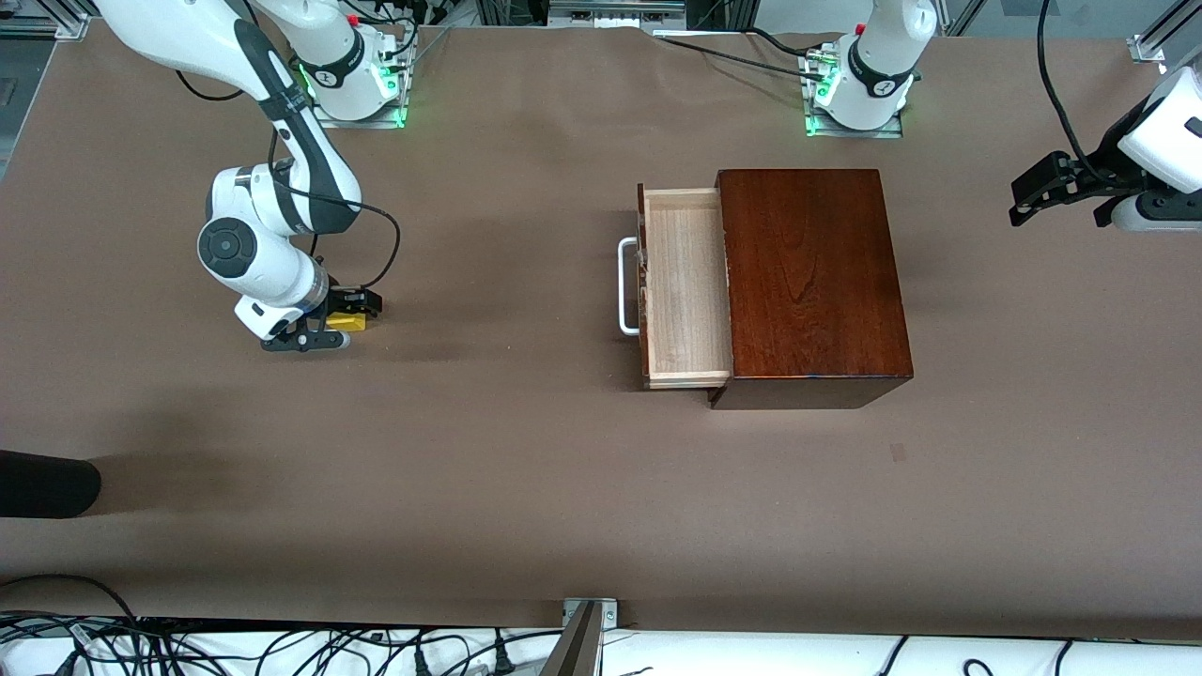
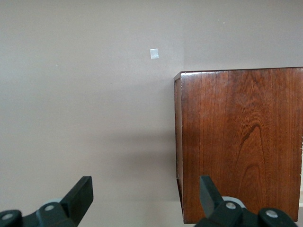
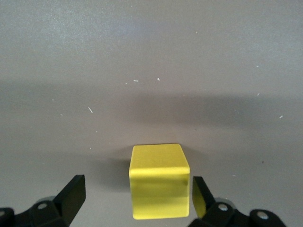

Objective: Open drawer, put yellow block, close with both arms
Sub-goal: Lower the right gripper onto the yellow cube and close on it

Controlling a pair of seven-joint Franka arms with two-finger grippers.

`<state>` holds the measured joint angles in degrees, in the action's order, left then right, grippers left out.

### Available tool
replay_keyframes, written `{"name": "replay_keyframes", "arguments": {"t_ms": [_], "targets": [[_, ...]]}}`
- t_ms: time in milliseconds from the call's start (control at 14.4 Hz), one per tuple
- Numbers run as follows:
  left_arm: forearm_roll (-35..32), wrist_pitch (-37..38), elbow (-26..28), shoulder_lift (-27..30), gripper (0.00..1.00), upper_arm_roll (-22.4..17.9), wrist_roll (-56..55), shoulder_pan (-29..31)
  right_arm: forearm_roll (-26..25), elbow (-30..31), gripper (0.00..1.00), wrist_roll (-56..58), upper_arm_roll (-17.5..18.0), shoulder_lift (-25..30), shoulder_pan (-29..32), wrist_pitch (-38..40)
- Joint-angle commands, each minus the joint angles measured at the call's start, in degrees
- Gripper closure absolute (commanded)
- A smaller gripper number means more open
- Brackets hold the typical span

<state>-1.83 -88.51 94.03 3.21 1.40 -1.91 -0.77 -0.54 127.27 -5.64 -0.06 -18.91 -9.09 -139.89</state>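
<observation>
A brown paper-covered surface (image 1: 526, 488) holds a glossy mahogany-coloured wooden box (image 1: 812, 282). Its pale light-wood drawer (image 1: 684, 286), with a white U-shaped metal handle (image 1: 626, 286), is pulled out toward the right arm's end. There, the right claw (image 1: 346, 317) sits low with its 2 fingers wide around the small bright yellow cube (image 3: 159, 180), which rests on the surface. The left claw (image 2: 144, 196) hangs spread wide above the surface at the left arm's end.

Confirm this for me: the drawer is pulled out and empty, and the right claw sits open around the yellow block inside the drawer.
Not quite. The drawer is pulled out and empty, and the right claw sits open around the yellow block, but the block rests on the table toward the right arm's end, not inside the drawer. The front view shows it.
</observation>
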Motion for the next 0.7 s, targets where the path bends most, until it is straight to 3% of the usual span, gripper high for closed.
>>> {"name": "replay_keyframes", "arguments": {"t_ms": [0,626], "targets": [[-0.81,1.68,-1.92,-0.84,0.00,-0.34,-0.46,-0.46,0.54,1.14,0.00,0.89,0.06,1.07,0.39,-0.91],[-0.72,1.77,-2.01,-0.93,0.00,-0.26,-0.29,-0.46,0.54,1.31,0.00,2.03,-0.38,-1.04,0.83,-3.28]]}}
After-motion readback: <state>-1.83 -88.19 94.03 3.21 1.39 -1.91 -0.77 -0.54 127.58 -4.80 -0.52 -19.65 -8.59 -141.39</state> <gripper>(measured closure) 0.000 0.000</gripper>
